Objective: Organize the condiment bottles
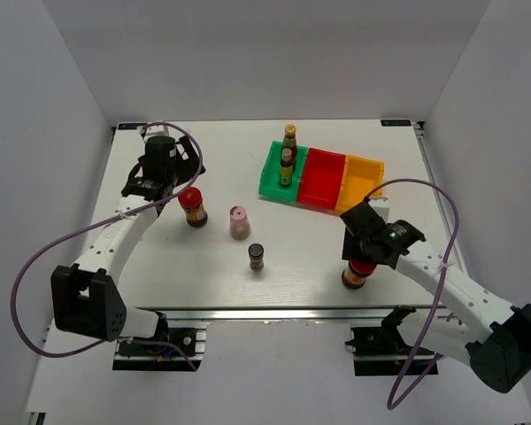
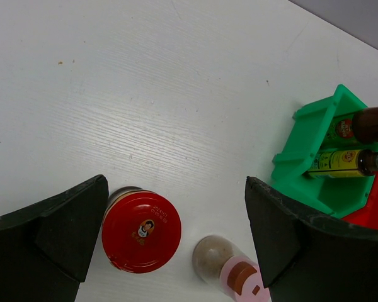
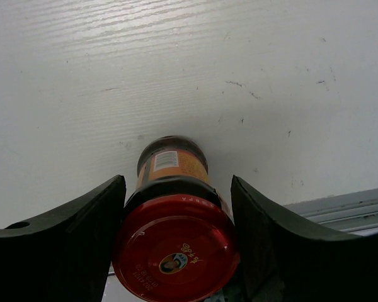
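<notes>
Your right gripper [image 3: 176,187] is clamping the first red-lidded jar [image 3: 175,250], with a finger pressing each side just under the lid, and the jar is standing upright on the table [image 1: 203,274] directly beneath the wrist, close to the near edge. Your left gripper [image 2: 176,189] is hanging over the table with its fingers spread wide and nothing between them being squeezed. The second red-lidded jar [image 2: 140,231] is standing on the table below that gap, clear of the fingers. The pink-lidded jar [image 2: 230,272] is showing beside it, closer to the right finger [image 2: 290,245], and both jars are low in the wrist view. Ahead of this gripper and off to its right, the green bin [image 2: 302,170] is holding one slim dark bottle [image 2: 340,162], with the other slim bottle [image 2: 365,124] at the bin's far end. The black-lidded jar [image 1: 256,256] is standing alone between your two grippers. The red bin [image 1: 323,177] and orange bin [image 1: 361,177] are lying ahead of the right gripper, slightly to its left
</notes>
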You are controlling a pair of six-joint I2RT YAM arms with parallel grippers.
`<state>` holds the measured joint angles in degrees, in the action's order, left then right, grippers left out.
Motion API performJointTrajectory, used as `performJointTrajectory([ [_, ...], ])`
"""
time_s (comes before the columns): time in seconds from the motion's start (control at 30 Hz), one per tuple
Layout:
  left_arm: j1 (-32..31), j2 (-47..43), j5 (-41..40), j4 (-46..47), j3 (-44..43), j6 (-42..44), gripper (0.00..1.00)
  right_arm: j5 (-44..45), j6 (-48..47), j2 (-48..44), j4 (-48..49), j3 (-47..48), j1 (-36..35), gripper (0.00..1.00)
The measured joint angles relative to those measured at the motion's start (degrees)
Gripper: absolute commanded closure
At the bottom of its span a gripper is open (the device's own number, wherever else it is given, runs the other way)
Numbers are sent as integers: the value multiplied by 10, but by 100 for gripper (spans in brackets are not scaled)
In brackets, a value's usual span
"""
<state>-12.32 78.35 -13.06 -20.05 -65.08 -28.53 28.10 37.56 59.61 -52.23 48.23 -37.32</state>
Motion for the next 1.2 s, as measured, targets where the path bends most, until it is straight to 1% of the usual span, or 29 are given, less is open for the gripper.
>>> performJointTrajectory([
  [0.07, 0, 0, 0, 0, 0, 0, 2, -10, -7, -1, 1, 1, 0, 72],
  [0.1, 0, 0, 0, 0, 0, 0, 2, -13, -10, -1, 2, 1, 0, 74],
  [0.17, 0, 0, 0, 3, 2, 1, 2, -21, -18, 0, 6, 2, 0, 76],
  [0.23, 0, -1, 0, 6, 3, 2, 2, -28, -24, 1, 14, 3, 0, 80],
  [0.3, 0, -3, 0, 9, 7, 3, 2, -35, -34, 7, 24, 9, 0, 86],
  [0.33, 0, -4, 1, 9, 9, 4, 2, -40, -40, 13, 31, 14, 0, 87],
  [0.43, 0, -7, 1, 10, 10, 6, 2, -52, -64, 43, 48, 48, 0, 87],
  [0.53, 0, -11, 2, 12, 10, 7, 2, -59, -87, 91, 70, 104, 0, 87],
  [0.7, 0, -12, 3, 13, 11, 11, 2, -57, -127, 182, 100, 220, 1, 87],
  [0.77, 0, -13, 4, 14, 14, 13, 2, -59, -143, 222, 104, 271, 7, 89],
  [0.93, 0, -13, 4, 13, 23, 17, 2, -79, -170, 301, 110, 361, 45, 90],
  [1.03, 0, -13, 3, 13, 24, 19, 2, -96, -196, 370, 107, 434, 78, 90],
  [1.2, 0, -13, 2, 12, 24, 22, 2, -118, -229, 466, 106, 540, 114, 90],
])
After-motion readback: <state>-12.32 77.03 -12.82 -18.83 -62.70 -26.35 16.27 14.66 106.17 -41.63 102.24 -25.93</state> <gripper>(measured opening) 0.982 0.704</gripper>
